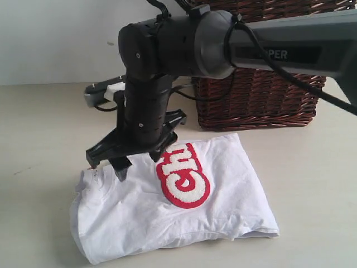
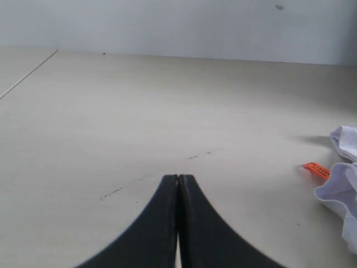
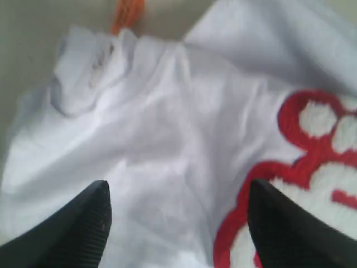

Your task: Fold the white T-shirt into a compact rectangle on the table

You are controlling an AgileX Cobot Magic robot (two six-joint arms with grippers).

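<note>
The white T-shirt (image 1: pixel 223 190), soft creased cotton, lies folded into a rough rectangle on the smooth beige table (image 1: pixel 39 128), near of the woven wicker basket (image 1: pixel 262 100). Fuzzy white lettering (image 1: pixel 184 178) outlined in thick red faces up. The right gripper (image 3: pixel 178 192) hangs over the shirt's left part, ribbed black fingers spread, holding nothing. The left gripper (image 2: pixel 178 180) is pressed together over bare table.

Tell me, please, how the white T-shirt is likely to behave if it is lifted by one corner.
The T-shirt would probably sag and unfold, since its wrinkled layers lie limp and loose. It looks light: thin cloth lying nearly flat on the table. The thick fuzzy lettering may make that patch slightly stiffer.
</note>
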